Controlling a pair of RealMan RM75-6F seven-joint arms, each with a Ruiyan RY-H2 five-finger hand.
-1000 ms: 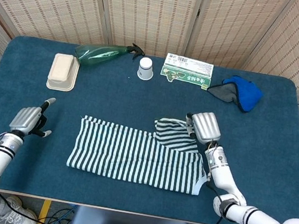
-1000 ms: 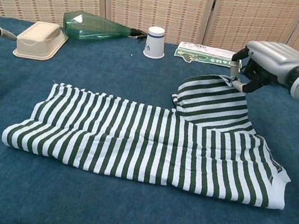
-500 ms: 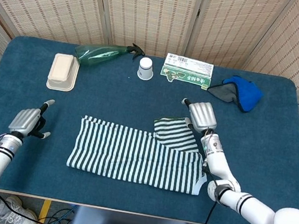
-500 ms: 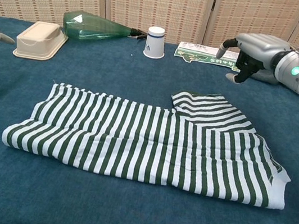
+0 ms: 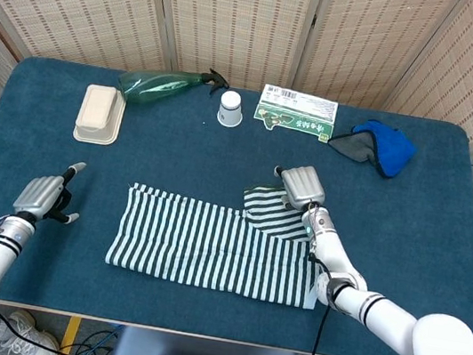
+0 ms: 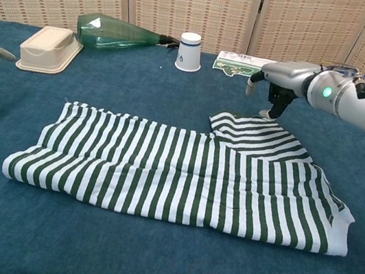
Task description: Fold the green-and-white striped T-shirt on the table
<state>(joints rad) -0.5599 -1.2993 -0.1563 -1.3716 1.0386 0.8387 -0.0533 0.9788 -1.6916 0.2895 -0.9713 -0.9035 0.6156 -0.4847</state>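
**Soft cloth, one sleeve flap standing proud**

While the T-shirt lies across the near middle of the table as a long striped band, one flap of it, a sleeve or shoulder part, juts toward the far side at its right end. The right hand hovers just over the far edge of that flap; its fingers curl downward, apart and holding nothing, though whether a fingertip brushes the cloth is hard to tell. The left hand sits well apart from the shirt near the table's left edge, its fingers spread and empty.

Judging by the ripples and the limp fall of the hems, the fabric is thin, light and soft, with no stiffness to keep a shape once lifted. It should slide readily over the blue table cover, so a push would bunch it rather than fold it. A pinch at a hem or corner looks the surest hold: the far edge of the flap for the right hand, the band's left end for the left, lifted low so the layers beneath do not drag along.
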